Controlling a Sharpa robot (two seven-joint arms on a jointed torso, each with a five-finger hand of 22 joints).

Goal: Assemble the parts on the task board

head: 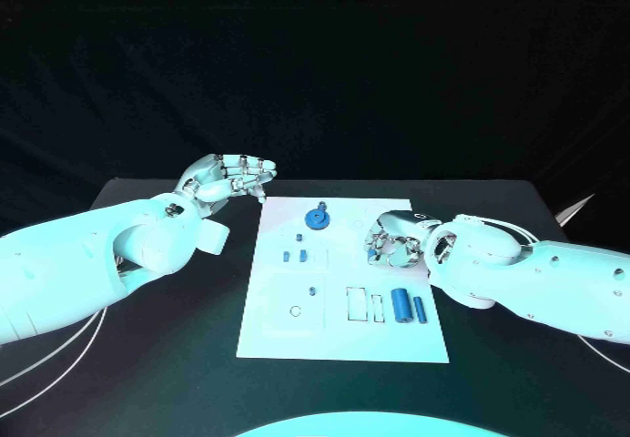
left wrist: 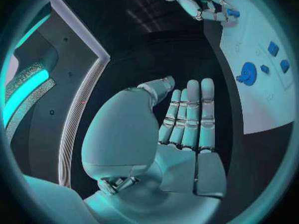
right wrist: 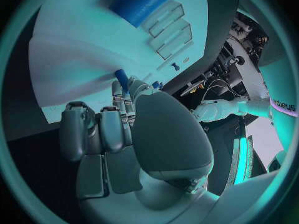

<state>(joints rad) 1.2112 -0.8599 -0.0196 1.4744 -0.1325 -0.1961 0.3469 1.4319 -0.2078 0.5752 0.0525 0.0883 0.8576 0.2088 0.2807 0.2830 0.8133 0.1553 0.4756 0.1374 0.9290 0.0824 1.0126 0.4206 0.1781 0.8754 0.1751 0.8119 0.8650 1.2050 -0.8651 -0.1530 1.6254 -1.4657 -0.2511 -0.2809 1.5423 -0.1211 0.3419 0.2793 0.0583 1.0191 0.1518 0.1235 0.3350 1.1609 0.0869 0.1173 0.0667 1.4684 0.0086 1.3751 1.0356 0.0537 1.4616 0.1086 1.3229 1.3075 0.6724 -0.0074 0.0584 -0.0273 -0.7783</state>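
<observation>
Head view is showing the right hand hovering over the task board's right edge, pinching a small blue part. Beside the board's far left corner, the left hand is hanging empty, fingers loosely apart.

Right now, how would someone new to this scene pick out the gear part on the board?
Find the white task board in the middle of the black table. Near its far edge, between the two hands, lies the blue gear. It is the only round, toothed piece; the other blue parts are small blocks or plain cylinders.
</observation>
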